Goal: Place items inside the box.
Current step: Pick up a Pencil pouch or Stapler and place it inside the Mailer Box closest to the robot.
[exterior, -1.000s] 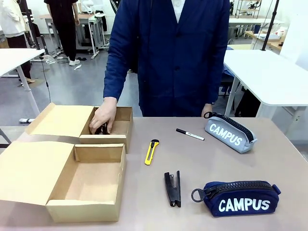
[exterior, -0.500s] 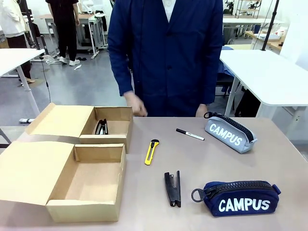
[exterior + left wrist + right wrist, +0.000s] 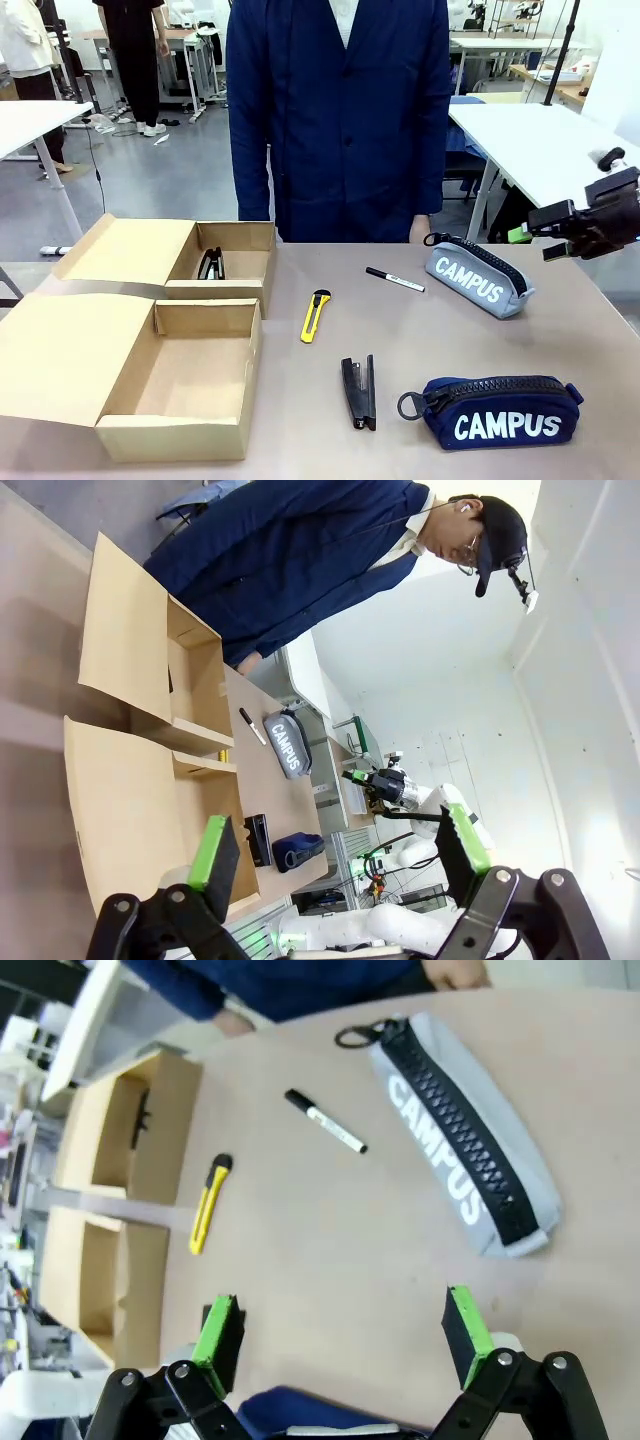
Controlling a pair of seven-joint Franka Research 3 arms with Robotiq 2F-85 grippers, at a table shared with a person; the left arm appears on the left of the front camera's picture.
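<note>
The cardboard box (image 3: 205, 438) lies open at the table's left, and a black item (image 3: 210, 264) rests in its far compartment. On the table lie a yellow utility knife (image 3: 316, 315), a black marker (image 3: 394, 280), a black stapler (image 3: 359, 392), a grey CAMPUS case (image 3: 478, 275) and a navy CAMPUS case (image 3: 500, 410). My right gripper (image 3: 540, 232) hangs open at the right edge, above and right of the grey case (image 3: 465, 1140); nothing sits in this gripper (image 3: 342, 1335). My left gripper (image 3: 338, 855) is open and empty, high off the box's (image 3: 120, 650) side.
A person in a dark blue coat stands at the far edge, a hand (image 3: 455, 972) resting near the grey case. The box's lid flaps (image 3: 125, 250) spread leftward. Bare tabletop (image 3: 420, 335) lies between the knife (image 3: 209, 1203), the marker (image 3: 326, 1121) and the cases.
The person's hand has left the box's far compartment, and the black item stays there. My right arm has come into view from the right.
</note>
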